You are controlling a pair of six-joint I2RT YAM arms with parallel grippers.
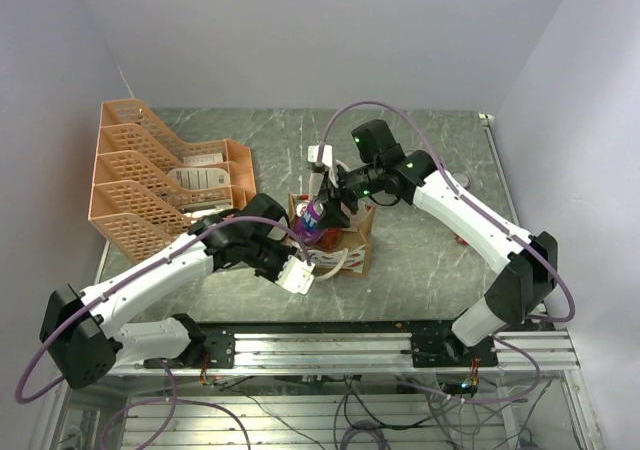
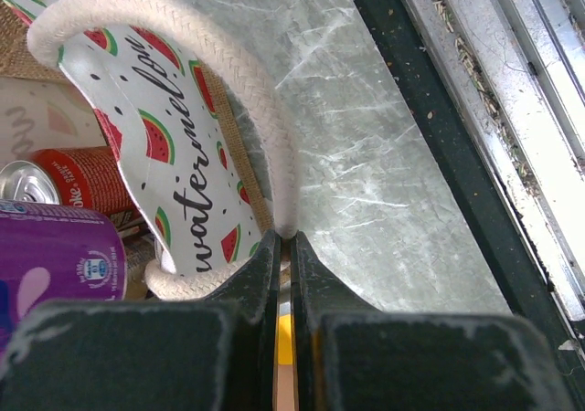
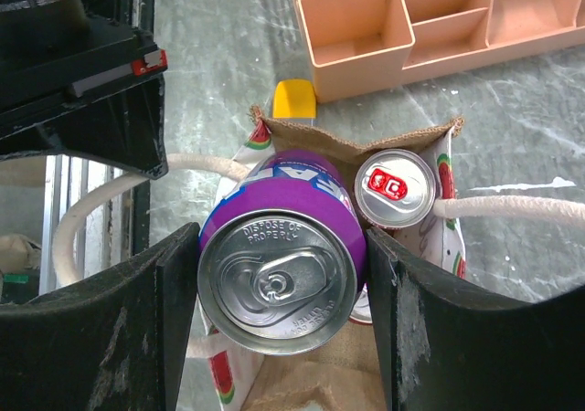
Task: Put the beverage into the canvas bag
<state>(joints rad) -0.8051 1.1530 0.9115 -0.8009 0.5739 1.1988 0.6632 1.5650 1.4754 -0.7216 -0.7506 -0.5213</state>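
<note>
Top: right gripper (image 1: 322,210) clamps purple can (image 1: 312,220) over canvas bag (image 1: 345,242), near orange rack (image 1: 160,180).
Left wrist: left gripper (image 2: 283,242) pinched tight on white rope handle (image 2: 265,110). Panel script reads "watermelon".
Right wrist: purple can's lid says "DISPOSE OF PROPERLY", can at bag mouth, red can (image 3: 395,187) inside.

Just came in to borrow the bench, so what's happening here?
The left gripper is shut on a white rope handle of the canvas bag, holding it up. The right gripper grips a purple can at the bag's open mouth, not yet released. A red can already sits inside, beside it.
</note>
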